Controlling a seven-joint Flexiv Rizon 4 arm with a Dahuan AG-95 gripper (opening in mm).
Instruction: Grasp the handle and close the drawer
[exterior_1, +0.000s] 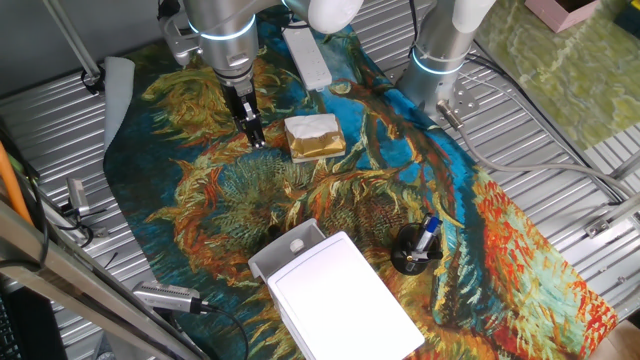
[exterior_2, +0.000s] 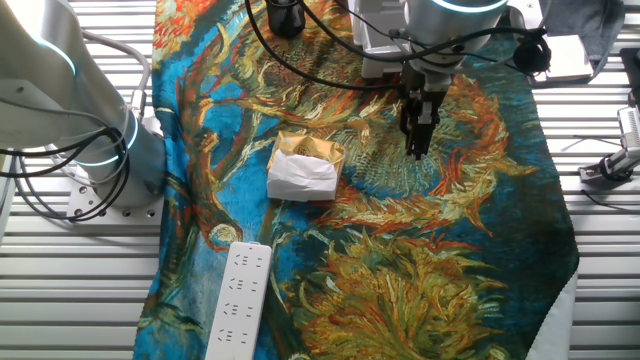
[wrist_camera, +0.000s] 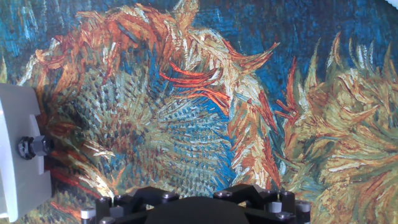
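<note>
White plastic forms the single flat-topped box at the near edge of one fixed view, resting on a sunflower-patterned cloth spread over a ribbed metal table. One drawer, a shallow light-grey tray with rounded corners, projects from the far end of the box toward the arm, so it stands open. One handle, a small round knob, sits at the middle of the drawer front; in the hand view the drawer appears at the left edge with the handle seen side-on as a dark stub. One gripper hangs above the cloth at the far side, well apart from the drawer, with a broad stretch of painted sunflower between them. Its two fingers point down and are wide open, holding nothing; in the hand view only the gripper's dark base shows along the bottom edge. One tan-and-white sponge block lies just to the right of the gripper. One white power strip lies farther back, and one black cup holding a blue pen stands right of the box. Two silver arm columns with glowing blue rings are visible.
</note>
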